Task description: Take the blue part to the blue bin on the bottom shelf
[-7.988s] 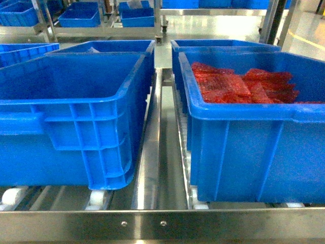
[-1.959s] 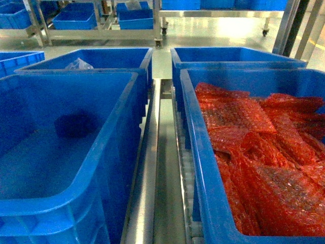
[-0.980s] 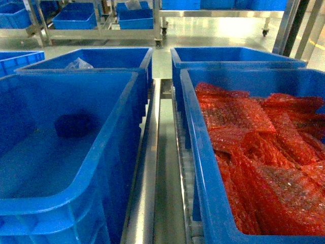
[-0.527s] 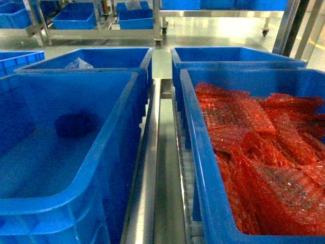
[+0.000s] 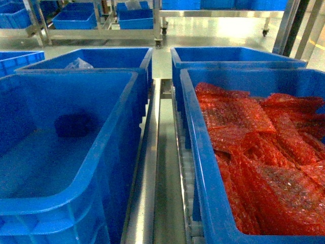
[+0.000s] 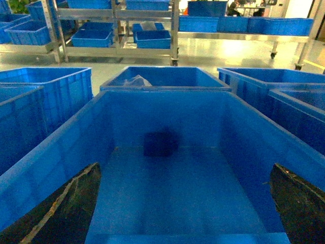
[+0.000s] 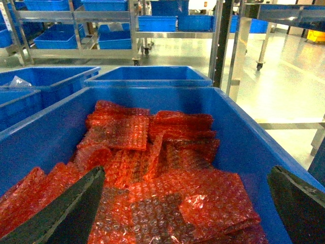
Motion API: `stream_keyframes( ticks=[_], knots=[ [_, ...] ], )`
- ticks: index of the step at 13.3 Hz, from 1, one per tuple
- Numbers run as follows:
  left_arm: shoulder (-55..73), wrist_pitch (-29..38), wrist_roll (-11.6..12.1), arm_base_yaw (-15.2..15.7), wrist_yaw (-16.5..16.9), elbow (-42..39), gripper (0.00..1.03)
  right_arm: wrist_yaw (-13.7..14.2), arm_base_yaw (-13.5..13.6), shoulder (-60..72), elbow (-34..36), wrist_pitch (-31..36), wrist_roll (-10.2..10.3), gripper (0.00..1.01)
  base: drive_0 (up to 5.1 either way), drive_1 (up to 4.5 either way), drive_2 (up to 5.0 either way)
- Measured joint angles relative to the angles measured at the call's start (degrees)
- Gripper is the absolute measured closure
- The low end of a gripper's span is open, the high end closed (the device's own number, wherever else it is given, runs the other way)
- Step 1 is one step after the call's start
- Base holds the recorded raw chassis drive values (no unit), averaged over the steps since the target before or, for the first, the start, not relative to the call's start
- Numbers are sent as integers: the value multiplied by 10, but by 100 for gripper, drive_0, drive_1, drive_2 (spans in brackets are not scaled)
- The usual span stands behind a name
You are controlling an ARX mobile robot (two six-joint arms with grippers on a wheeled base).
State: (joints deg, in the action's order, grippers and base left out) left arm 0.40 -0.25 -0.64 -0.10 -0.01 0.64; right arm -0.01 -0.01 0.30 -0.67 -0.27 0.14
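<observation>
Left gripper (image 6: pixel 185 203): fingers (image 6: pixel 61 208) spread wide at the bottom corners of the left wrist view, nothing between them, poised over the near end of the blue bin (image 5: pixel 109 152). Right gripper (image 7: pixel 185 206): likewise splayed and empty, above the neighbouring crate (image 5: pixel 200 168) of red bubble-wrap packets (image 5: pixel 254 147). Neither visible from the head camera.

Blue part (image 6: pixel 160 143): on the bin floor, up against the far wall, roughly centred. Dark navy on blue, low contrast, edges soft. Already inside a blue crate on the roller rack (image 5: pixel 152 168), so can't tell whether this crate is source or target.

Further back: second row of blue crates, one (image 5: pixel 101 58) holding a clear plastic bag (image 5: pixel 78 64); beyond, floor and more racks with crates.

Risks, judged from here:
- Deep reach along smooth walls; wrist or finger clipping the thick rim on descent.
- Part tight to the far wall: far finger may not fit behind, could just shove it.
- Rounded lump, likely to squirt out under an off-centre pinch.
- Poor contrast means bad depth estimate, closing short.
- Crate on rollers may shift if bumped.
</observation>
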Motion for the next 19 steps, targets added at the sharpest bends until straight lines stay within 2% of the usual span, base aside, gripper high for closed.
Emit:
stream_keyframes(
  ticks=[19],
  knots=[
    [0, 0, 0, 0, 0, 0, 5, 0, 0, 0, 0, 0, 0, 3, 0, 0, 0]
  ],
)
